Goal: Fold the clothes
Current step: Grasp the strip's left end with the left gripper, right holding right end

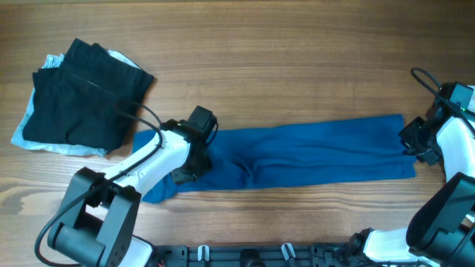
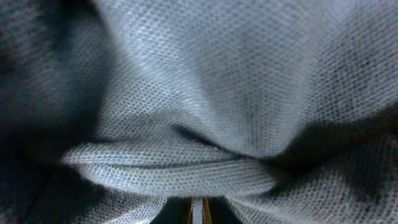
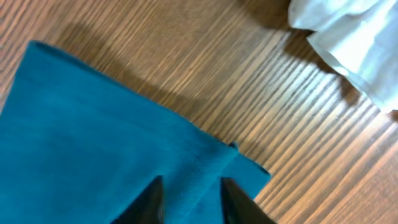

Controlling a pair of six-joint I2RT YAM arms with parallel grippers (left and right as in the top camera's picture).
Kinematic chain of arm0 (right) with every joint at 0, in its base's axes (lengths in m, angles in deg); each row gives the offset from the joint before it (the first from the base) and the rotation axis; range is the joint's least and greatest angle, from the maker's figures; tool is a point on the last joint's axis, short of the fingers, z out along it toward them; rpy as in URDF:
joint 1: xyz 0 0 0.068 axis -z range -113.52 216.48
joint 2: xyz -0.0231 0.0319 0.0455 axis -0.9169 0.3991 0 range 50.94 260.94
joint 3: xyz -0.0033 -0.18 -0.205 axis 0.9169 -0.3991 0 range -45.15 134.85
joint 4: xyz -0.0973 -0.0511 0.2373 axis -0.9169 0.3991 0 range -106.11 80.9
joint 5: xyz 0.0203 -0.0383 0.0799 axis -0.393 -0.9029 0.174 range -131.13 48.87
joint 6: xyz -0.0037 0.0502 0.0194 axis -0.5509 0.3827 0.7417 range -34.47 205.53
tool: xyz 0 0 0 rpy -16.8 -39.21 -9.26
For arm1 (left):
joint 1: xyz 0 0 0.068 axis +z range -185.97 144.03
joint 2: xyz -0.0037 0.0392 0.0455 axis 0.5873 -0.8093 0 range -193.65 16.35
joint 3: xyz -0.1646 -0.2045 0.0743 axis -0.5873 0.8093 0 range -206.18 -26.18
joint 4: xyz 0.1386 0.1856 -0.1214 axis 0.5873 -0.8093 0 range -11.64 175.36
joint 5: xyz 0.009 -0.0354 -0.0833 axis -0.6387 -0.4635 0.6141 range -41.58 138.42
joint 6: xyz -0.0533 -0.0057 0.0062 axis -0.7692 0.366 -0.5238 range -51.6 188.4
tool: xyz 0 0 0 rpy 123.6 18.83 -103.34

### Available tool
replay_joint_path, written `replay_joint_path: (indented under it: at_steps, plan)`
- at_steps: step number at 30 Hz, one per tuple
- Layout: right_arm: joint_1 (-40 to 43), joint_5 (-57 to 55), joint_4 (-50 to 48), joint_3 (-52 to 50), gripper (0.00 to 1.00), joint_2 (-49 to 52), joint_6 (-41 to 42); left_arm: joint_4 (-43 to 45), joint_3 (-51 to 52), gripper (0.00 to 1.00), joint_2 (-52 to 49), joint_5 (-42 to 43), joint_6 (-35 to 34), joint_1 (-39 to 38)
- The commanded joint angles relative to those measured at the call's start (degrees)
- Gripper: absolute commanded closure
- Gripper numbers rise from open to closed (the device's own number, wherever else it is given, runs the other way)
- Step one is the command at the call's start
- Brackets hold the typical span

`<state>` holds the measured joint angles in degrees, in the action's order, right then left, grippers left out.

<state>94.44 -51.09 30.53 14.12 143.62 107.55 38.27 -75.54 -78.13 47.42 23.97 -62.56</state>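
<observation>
Wooden table (image 1: 297, 59), black garment stack (image 1: 85, 96) near long blue garment (image 1: 312, 152).

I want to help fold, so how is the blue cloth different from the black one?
The blue cloth lies stretched in a long strip; the black cloth sits folded in a small stack on a pale cloth. The left gripper and right gripper are at the blue cloth's ends; neither touches the black cloth. Both are plain, with no print.
</observation>
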Motion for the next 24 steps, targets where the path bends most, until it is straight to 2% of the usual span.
replay_joint_path:
  at_steps: [1, 3, 6, 8, 10, 13, 18, 24]
  plan:
    - [0.2, 2.4, -0.1, -0.9, 0.59, 0.8, -4.3, 7.6, 0.5, 0.93, 0.3, -1.9, 3.3, 1.4]
    - [0.2, 2.6, 0.1, -0.9, 0.56, 0.8, -4.3, 14.3, 0.4, 0.91, -0.6, -2.7, 8.7, 1.7]
    - [0.2, 2.4, 0.3, -0.9, 0.47, 0.8, -5.6, 15.0, 0.3, 0.9, -1.5, -4.4, 9.3, 7.8]
    - [0.2, 2.3, 0.0, -0.9, 0.4, 0.8, -6.7, 14.8, 0.2, 0.88, -1.4, -1.5, 11.6, 12.3]
    - [0.2, 2.3, -0.2, -0.9, 0.35, 0.8, -6.9, 14.5, -0.3, 0.79, -1.4, 5.1, 16.8, 15.9]
    - [0.2, 2.4, 0.1, -0.9, 0.29, 0.8, -6.9, 13.2, -0.9, 0.68, -1.3, 9.1, 21.7, 16.7]
    - [0.2, 2.4, -1.4, -5.2, 0.23, 0.8, -7.0, 11.5, -0.9, 0.64, 3.7, 10.6, 21.7, 16.6]
    - [0.2, 2.6, -8.7, -11.2, 0.23, 0.8, -7.5, 8.3, -0.9, 0.63, 15.6, 11.9, 21.7, 16.6]
